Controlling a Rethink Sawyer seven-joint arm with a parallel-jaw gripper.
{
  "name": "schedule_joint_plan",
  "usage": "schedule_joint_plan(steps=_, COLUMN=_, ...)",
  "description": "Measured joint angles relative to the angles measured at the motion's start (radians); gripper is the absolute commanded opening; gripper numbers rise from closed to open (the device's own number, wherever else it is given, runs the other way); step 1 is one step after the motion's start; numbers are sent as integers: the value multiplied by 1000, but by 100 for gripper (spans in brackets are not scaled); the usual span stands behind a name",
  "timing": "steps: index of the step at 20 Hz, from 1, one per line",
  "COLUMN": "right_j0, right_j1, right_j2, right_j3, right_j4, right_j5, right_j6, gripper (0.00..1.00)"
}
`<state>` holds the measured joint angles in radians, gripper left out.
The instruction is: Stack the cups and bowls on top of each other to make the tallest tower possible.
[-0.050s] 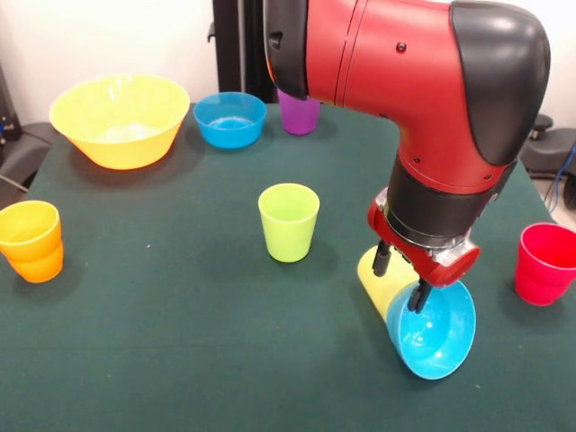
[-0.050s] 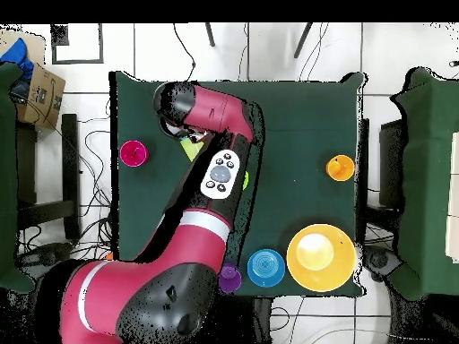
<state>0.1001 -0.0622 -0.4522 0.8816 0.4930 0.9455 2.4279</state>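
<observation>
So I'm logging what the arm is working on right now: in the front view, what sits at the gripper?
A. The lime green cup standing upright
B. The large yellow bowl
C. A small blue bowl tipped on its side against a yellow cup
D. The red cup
C. The gripper is down at a tipped small blue bowl with a yellow cup lying behind it; the lime green cup stands apart, upright.

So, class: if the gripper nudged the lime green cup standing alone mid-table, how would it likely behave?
The lime green cup looks like thin, glossy plastic, so it is probably light and would slide easily on the table. It stands upright on its narrower base, so a high push may tip it; once down, its taper would likely roll it in a curve.
</observation>
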Motion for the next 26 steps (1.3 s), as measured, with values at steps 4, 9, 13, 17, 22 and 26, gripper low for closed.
schedule_joint_plan(steps=4, right_j0=1, right_j1=6, right_j2=4, right_j3=0, right_j4=0, right_j5=0, right_j6=0, gripper=100)
schedule_joint_plan(steps=9, right_j0=1, right_j1=9, right_j2=12, right_j3=0, right_j4=1, right_j5=-1, right_j6=0, gripper=0)
schedule_joint_plan(steps=13, right_j0=2, right_j1=10, right_j2=20, right_j3=0, right_j4=0, right_j5=0, right_j6=0, gripper=0)
schedule_joint_plan(steps=17, right_j0=3, right_j1=15, right_j2=21, right_j3=0, right_j4=0, right_j5=0, right_j6=0, gripper=0)
schedule_joint_plan(steps=22, right_j0=14, right_j1=17, right_j2=21, right_j3=0, right_j4=0, right_j5=-1, right_j6=0, gripper=0)
schedule_joint_plan(steps=26, right_j0=26, right_j1=16, right_j2=21, right_j3=1, right_j4=0, right_j5=-12, right_j6=0, gripper=0)
